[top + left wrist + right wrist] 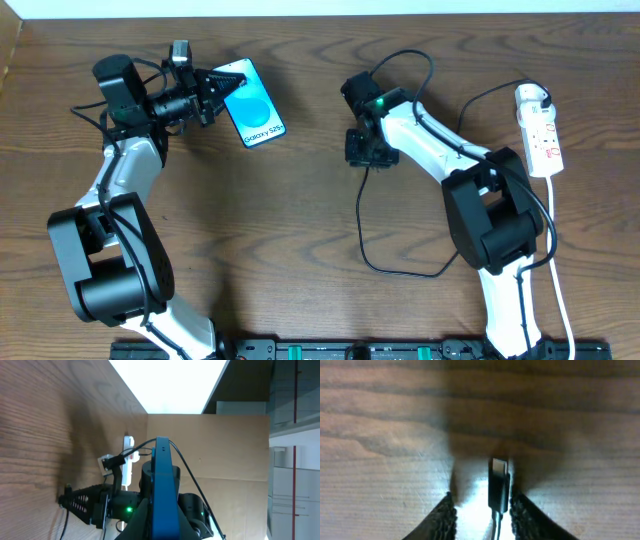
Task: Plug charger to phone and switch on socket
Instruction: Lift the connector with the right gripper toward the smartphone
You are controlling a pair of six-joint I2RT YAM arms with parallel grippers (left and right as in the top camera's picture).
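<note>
The phone (252,103), with a blue screen and white text band, is held roughly flat at the back left by my left gripper (213,96), which is shut on it. In the left wrist view the phone (162,485) shows edge-on between the jaws (162,525). My right gripper (362,156) points down at the table mid-back. In the right wrist view its open fingers (482,500) straddle the charger's black connector tip (498,485), which lies on the wood close to the right finger. The charger cable (375,262) loops toward the white socket strip (541,132) at the right, its plug (531,97) in the strip.
The strip's thick white cord (560,290) runs down the right side to the front edge. The strip also shows far off in the left wrist view (129,462), with my right arm (95,502) before it. Cardboard wall behind.
</note>
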